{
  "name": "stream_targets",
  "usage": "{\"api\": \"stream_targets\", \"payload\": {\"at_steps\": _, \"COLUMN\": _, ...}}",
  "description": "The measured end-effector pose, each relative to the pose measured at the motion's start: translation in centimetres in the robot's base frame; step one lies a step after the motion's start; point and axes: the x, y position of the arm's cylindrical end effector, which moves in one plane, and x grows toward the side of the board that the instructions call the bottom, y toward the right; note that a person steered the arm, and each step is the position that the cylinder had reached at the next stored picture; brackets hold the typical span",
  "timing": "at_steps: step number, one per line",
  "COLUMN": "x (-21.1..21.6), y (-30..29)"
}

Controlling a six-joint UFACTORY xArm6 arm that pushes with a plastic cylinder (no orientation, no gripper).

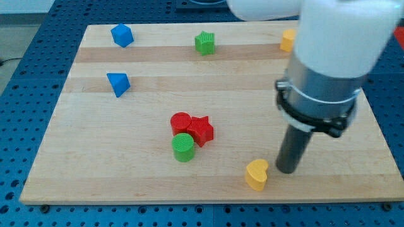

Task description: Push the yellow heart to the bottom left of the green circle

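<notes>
yellow heart (pixel 257 174): nearest thing to the view's bottom edge, right of centre, sitting flat on the table (pixel 95 183). Looks like a small, stiff plastic block, probably light and pretty slidey on smooth wood, so likely to skate or spin if nudged off-centre.

my tip (pixel 287 170): parked just beside the heart on its right, looks close to touching but can't say for sure. No gripper on this rig, just the dark rod, so nothing to call apart, together or clamped.

where to push: no grabbing here, only shoving. Best bet is probably the heart's right flank, square through its middle, since the lobes and point could make it twist away.

green circle (pixel 183 147): further up and to the left of the heart, a ribbed little cylinder. Goal spot is down-left of it, so a leftward run along the bottom of the board seems needed.

red blocks: red cylinder (pixel 180 122) and red star (pixel 202 130) touching the green one from behind, worth not bumping.

blue blocks: blue triangle-ish wedge (pixel 118 83) mid-left, blue block (pixel 122 35) far left, shape unclear.

far edge: green star (pixel 204 43) up top, plus another yellow block (pixel 288 40) half hidden behind the arm.
</notes>
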Motion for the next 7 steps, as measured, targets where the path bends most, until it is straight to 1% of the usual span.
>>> {"api": "stream_targets", "payload": {"at_steps": 1, "x": 1.8, "y": -0.1}}
{"api": "stream_targets", "payload": {"at_steps": 2, "x": 3.6, "y": -3.6}}
{"api": "stream_targets", "payload": {"at_steps": 3, "x": 2.9, "y": -7.4}}
{"api": "stream_targets", "payload": {"at_steps": 4, "x": 0.8, "y": -5.5}}
{"api": "stream_targets", "payload": {"at_steps": 5, "x": -2.3, "y": -2.9}}
{"api": "stream_targets", "payload": {"at_steps": 7, "x": 0.2, "y": -8.4}}
